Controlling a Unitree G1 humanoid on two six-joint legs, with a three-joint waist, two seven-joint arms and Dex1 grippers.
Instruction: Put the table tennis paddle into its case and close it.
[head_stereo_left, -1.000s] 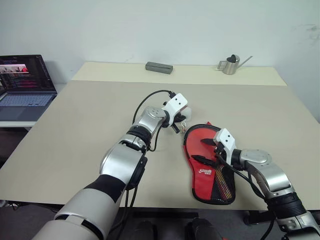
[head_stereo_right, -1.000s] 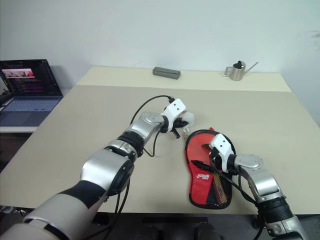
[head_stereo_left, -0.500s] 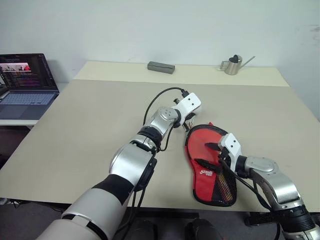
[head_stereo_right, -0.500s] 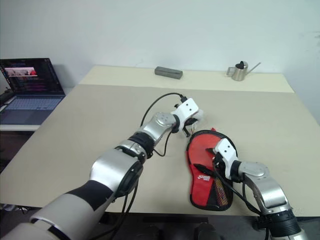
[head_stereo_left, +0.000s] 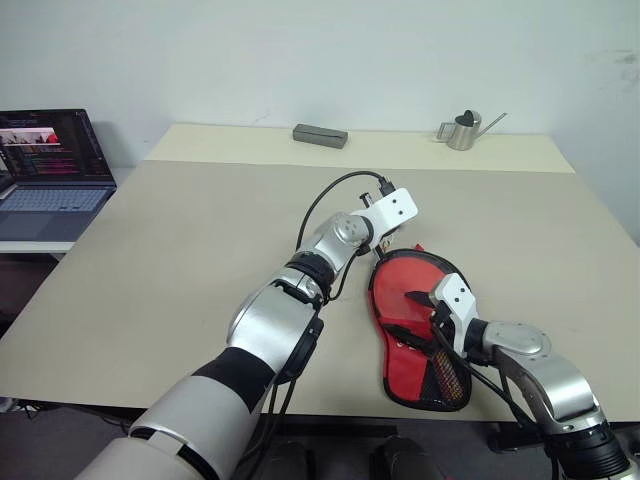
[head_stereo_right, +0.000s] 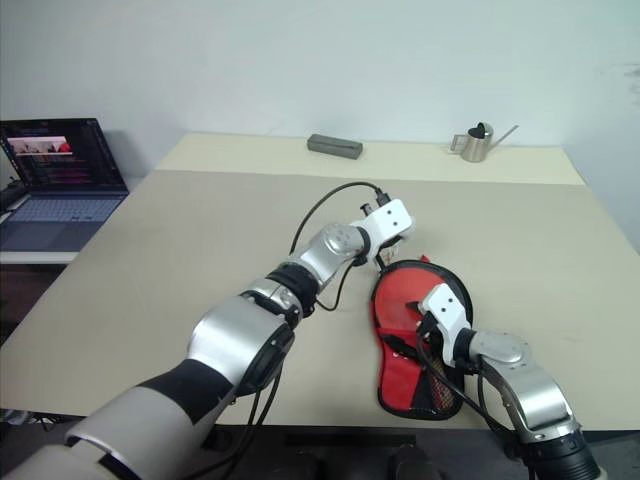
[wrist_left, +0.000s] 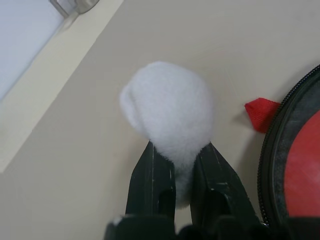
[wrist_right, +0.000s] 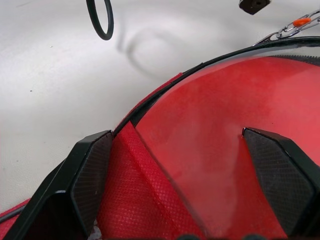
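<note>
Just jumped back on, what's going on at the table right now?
The left hand is shut on the white pom-pom at the round end of the case, which lies on the table. The right hand is open, its fingers spread over the red paddle showing inside the zipper edge. The case does not look closed yet.

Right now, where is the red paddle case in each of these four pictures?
Left eye view: the case lies on the table, right of centre, toward the near edge.
Right eye view: the same spot.
Left wrist view: its rounded end, beside the white pom-pom pinched by the left fingers.
Right wrist view: its red side, between the open right fingers.
Shared landmark: the black zipper edge.
</note>
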